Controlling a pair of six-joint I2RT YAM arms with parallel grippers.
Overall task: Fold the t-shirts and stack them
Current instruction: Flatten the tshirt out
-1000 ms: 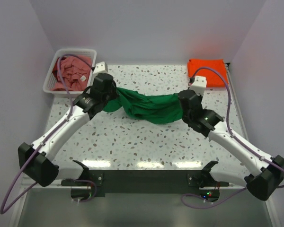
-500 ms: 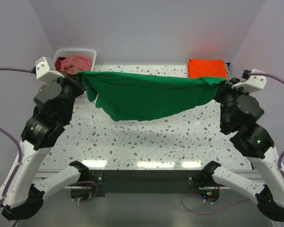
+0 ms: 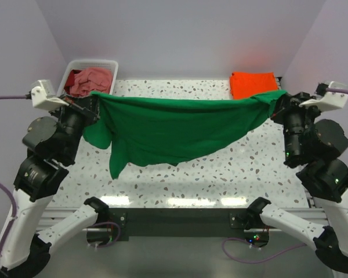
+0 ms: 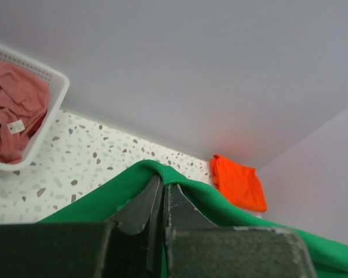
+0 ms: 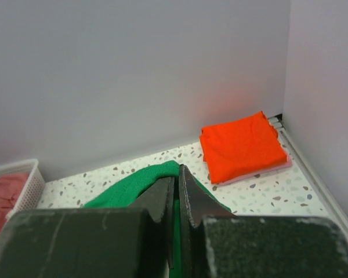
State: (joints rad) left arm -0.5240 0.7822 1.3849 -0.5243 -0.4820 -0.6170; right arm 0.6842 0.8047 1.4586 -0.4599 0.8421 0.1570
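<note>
Two ends of the bright green cotton t-shirt (image 3: 174, 127) are pinched tight, one in your left gripper (image 3: 94, 99), one in your right gripper (image 3: 276, 99). You hold it stretched above the speckled counter (image 3: 220, 174) so it hangs open, likely for laying flat to fold. The folded bright orange t-shirt (image 3: 253, 84) at the far right tops the stack.

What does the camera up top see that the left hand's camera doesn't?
Only the top view shows the right gripper and the whole green t-shirt stretched from it to the left gripper. Only the left wrist view shows the white tag on the pink t-shirt. Both show the basket, the folded orange t-shirt and the left gripper pinching green cloth.
</note>
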